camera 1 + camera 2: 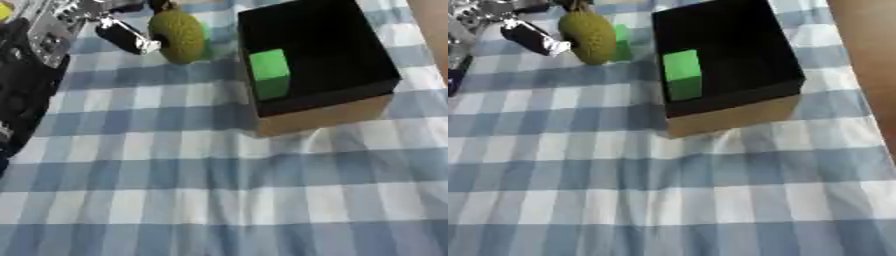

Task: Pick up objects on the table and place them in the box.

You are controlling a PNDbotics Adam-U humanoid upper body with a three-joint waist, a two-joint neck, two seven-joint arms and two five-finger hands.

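**A:** So where are you at with this one? Looks like one green block point(269, 70) is already sitting in the box point(324, 105), leaning on the inner wall nearest your fingers.

**B:** Yep, I'd count that one as done. What's left, far as I can see: the olive-green fruit-shaped thing point(178, 35), which is right at your left hand point(127, 36). One dark finger with a silver tip is touching its side or just about. There's also a sliver of something green point(622, 42) poking out behind the fruit, on the side away from your fingers, between it and the box.

**A:** Have you actually got hold of the fruit?

**B:** Can't tell, honestly. I only see that one straight-ish finger against it; the other fingers blur into the metal behind. Could be wrapped, could be just resting. Your right hand isn't showing at all.

**A:** So roughly a third in?

**B:** That's my guess: one in, two-ish to go, fruit next.
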